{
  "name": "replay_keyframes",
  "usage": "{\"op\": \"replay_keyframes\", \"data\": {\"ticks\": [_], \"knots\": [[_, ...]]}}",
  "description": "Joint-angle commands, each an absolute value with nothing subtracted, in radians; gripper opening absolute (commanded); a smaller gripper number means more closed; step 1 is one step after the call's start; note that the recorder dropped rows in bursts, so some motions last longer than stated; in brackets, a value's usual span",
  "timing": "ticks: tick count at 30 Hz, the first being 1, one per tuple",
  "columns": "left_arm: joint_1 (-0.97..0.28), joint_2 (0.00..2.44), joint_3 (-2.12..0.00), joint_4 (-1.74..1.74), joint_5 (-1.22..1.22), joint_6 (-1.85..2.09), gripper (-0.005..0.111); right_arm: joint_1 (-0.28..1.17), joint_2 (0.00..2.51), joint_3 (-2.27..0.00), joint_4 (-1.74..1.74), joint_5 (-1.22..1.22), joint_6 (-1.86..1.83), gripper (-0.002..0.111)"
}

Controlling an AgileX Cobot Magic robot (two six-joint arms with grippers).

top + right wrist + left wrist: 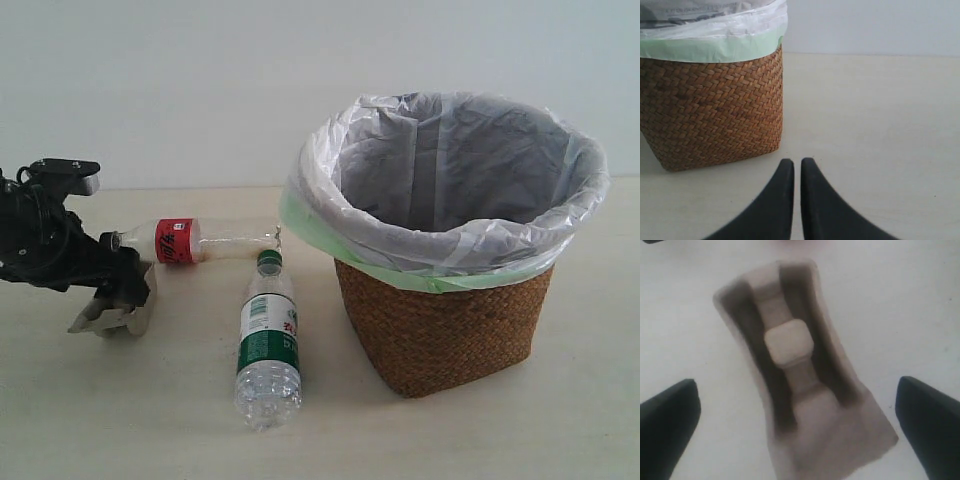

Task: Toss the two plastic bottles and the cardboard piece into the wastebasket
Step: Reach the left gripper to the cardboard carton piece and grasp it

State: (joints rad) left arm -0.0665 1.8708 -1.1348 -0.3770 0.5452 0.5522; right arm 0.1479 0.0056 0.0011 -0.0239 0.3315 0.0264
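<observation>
The small grey-beige moulded pulp cardboard piece (790, 347) lies on the pale surface (120, 420) at the far left, well apart from the brown woven wicker wastebasket (440, 325). The left gripper (797, 390) hangs over it with jaws spread wide, one finger on each side and not touching. I judge it prepares a grasp across the narrow width. The clear bottle with red label (200, 240) and the clear bottle with green label (268, 345) lie on their sides between, untouched. The right gripper (797, 165) waits low near the wastebasket, fingers almost together, holding nothing.
</observation>
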Motion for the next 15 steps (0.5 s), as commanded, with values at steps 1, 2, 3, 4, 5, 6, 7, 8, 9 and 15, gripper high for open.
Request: {"op": "replay_keyframes", "data": {"ticks": [1, 2, 3, 4, 5, 6, 7, 8, 9, 15], "knots": [[-0.072, 1.909, -1.140, -0.438, 0.509, 0.615, 0.107, 0.149, 0.000, 0.000, -0.032, 0.322, 0.023, 0.002], [-0.072, 1.917, -1.140, -0.468, 0.504, 0.635, 0.107, 0.149, 0.000, 0.000, -0.032, 0.322, 0.023, 0.002], [-0.072, 1.923, -1.140, -0.493, 0.502, 0.655, 0.107, 0.149, 0.000, 0.000, -0.032, 0.322, 0.023, 0.002], [-0.072, 1.930, -1.140, -0.536, 0.500, 0.695, 0.107, 0.149, 0.000, 0.000, -0.032, 0.322, 0.023, 0.002], [-0.072, 1.936, -1.140, -0.576, 0.495, 0.736, 0.107, 0.149, 0.000, 0.000, -0.032, 0.322, 0.023, 0.002], [-0.072, 1.941, -1.140, -0.602, 0.490, 0.765, 0.107, 0.149, 0.000, 0.000, -0.032, 0.322, 0.023, 0.002], [-0.072, 1.948, -1.140, -0.624, 0.482, 0.797, 0.107, 0.149, 0.000, 0.000, -0.032, 0.322, 0.023, 0.002], [-0.072, 1.953, -1.140, -0.633, 0.469, 0.809, 0.107, 0.149, 0.000, 0.000, -0.032, 0.322, 0.023, 0.002], [-0.072, 1.958, -1.140, -0.631, 0.454, 0.806, 0.107, 0.149, 0.000, 0.000, -0.032, 0.322, 0.023, 0.002], [-0.072, 1.981, -1.140, -0.631, 0.390, 0.801, 0.105, 0.149, 0.000, 0.000, -0.032, 0.322, 0.023, 0.002]]}}
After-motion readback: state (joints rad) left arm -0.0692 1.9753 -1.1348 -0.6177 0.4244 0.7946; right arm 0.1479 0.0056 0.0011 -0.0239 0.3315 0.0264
